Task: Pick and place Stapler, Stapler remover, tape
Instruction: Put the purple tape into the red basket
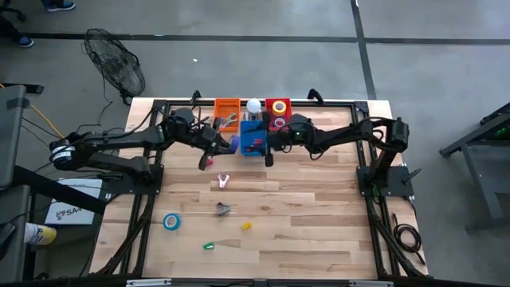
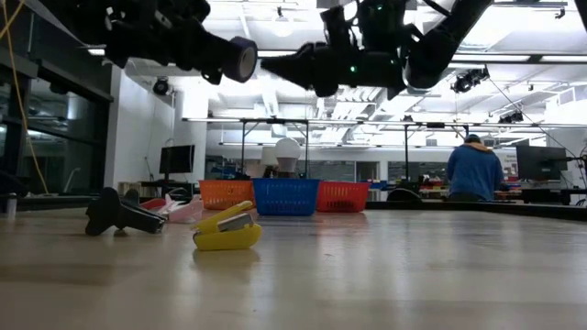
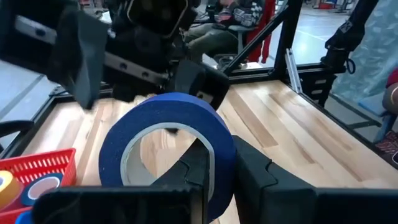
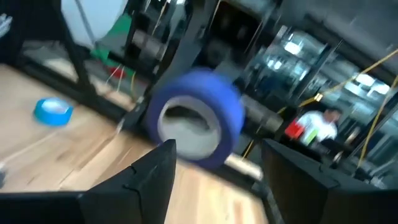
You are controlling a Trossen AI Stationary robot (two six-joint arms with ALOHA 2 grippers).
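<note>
- Currently left gripper (image 3: pixel 214 180) is pinching a blue tape roll (image 3: pixel 168 146), one finger through the open centre and one on the outer wall, holding it up off the table.
- Right gripper (image 4: pixel 214 171) is hanging just across from it with fingers spread wide, the roll sitting right ahead of the gap, nothing gripped.
- Risk: both grippers are crowding together above the baskets; if either is moving in carelessly, fingers could be knocking into each other or bumping the roll loose.
- Risk: the grip is only on one wall of the ring, so the roll could be swinging or slipping out and rolling away on edge.
- Risk: release too early and it could be landing in the blue basket (image 1: pixel 253 137) just beside the grippers instead of the red basket (image 1: pixel 277 111) beyond, where other rolls are lying.
- Tape look: dark blue ring, pale inner core, wide open centre, smooth band.
- Farther out from the grippers: a light blue tape roll (image 1: pixel 171 221) is lying flat on the table (image 1: pixel 319 215), well apart.
- Yellow stapler (image 2: pixel 227 229) and a dark stapler remover (image 2: pixel 119 215) are also waiting out on the wood.
</note>
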